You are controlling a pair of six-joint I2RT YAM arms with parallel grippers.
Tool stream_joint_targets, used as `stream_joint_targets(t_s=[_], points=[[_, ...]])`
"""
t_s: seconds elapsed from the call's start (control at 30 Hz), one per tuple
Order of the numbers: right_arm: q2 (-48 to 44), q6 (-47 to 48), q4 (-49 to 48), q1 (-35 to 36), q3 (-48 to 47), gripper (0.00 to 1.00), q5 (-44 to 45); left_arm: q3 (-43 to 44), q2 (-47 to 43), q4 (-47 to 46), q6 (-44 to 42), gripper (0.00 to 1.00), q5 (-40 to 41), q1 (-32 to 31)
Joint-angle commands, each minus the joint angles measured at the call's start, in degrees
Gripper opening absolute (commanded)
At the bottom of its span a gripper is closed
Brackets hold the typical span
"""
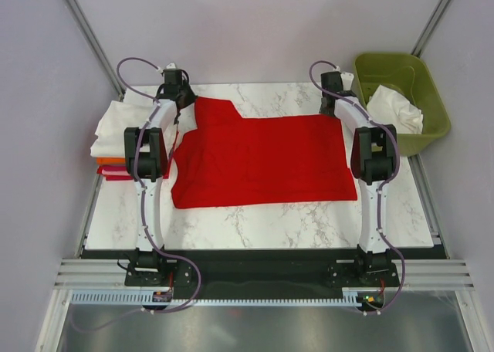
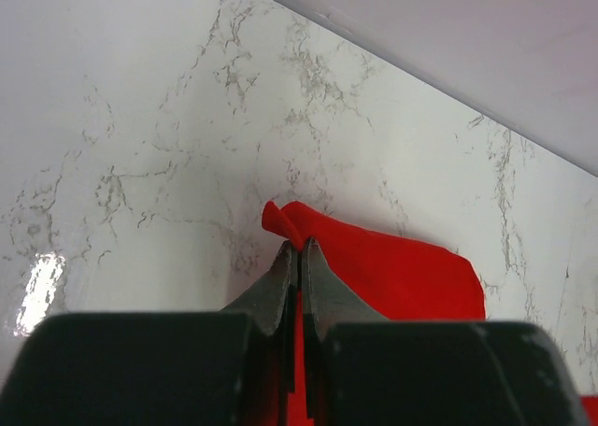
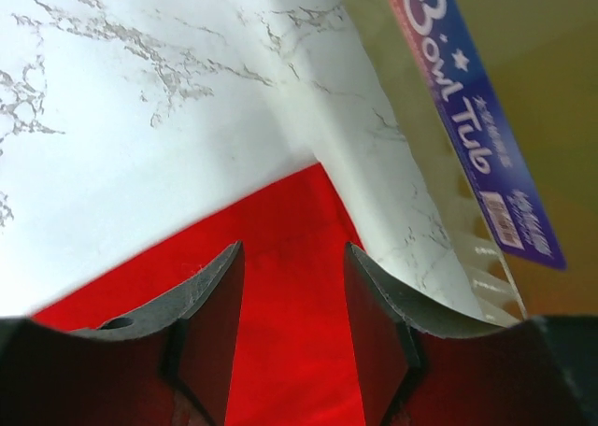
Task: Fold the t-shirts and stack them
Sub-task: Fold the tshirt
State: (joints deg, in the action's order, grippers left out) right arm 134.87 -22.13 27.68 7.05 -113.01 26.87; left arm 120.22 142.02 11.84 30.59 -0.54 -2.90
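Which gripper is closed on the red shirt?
The left gripper, pinching a corner of the red shirt; the right gripper is open over it.

Bright, even light cast faint shadows, glare whitened the counter (image 2: 39, 291) in the left wrist view, and close foregrounds blurred.

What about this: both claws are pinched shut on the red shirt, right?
Only the left gripper is pinched shut on the red shirt; the right gripper is open over its corner, as the right wrist view shows.
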Motion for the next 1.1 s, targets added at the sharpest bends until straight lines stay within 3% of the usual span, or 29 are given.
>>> stream_joint_targets(t_s=[0.0, 0.47, 0.63, 0.67, 0.73, 0.83, 0.93, 1.07], points=[[3.4, 1.5, -0.1, 0.0, -4.1, 0.54, 0.6, 0.1, -3.9, -2.4, 0.5, 0.02, 0.4, 0.3], [9.1, 2.9, 0.2, -1.6, -10.2, 0.51, 0.1, 0.2, -4.4, -2.3, -0.5, 0.02, 0.1, 0.4], [8.9, 3.6, 0.1, -1.6, -9.5, 0.39, -0.5, 0.3, -4.7, -2.4, -0.1, 0.02, -0.4, 0.3], [9.0, 3.8, 0.2, -1.6, -9.6, 0.32, -0.5, 0.2, -4.7, -2.3, 0.0, 0.02, -0.5, 0.3], [9.2, 4.2, 0.5, -1.7, -9.8, 0.31, -1.0, 0.1, -4.9, -2.3, -0.1, 0.02, -0.5, 0.2], [8.8, 3.7, 0.7, -1.8, -9.1, 0.20, -0.9, 0.0, -5.2, -2.2, -0.1, 0.02, -0.6, 0.2], [8.5, 3.5, 0.5, -1.8, -9.0, 0.03, -1.6, 0.0, -5.6, -2.2, 0.0, 0.02, -0.8, 0.1], [7.6, 3.1, 0.4, -1.8, -8.7, 0.00, -3.8, -0.4, -6.6, -2.0, -0.4, 0.02, -1.0, -0.1]])
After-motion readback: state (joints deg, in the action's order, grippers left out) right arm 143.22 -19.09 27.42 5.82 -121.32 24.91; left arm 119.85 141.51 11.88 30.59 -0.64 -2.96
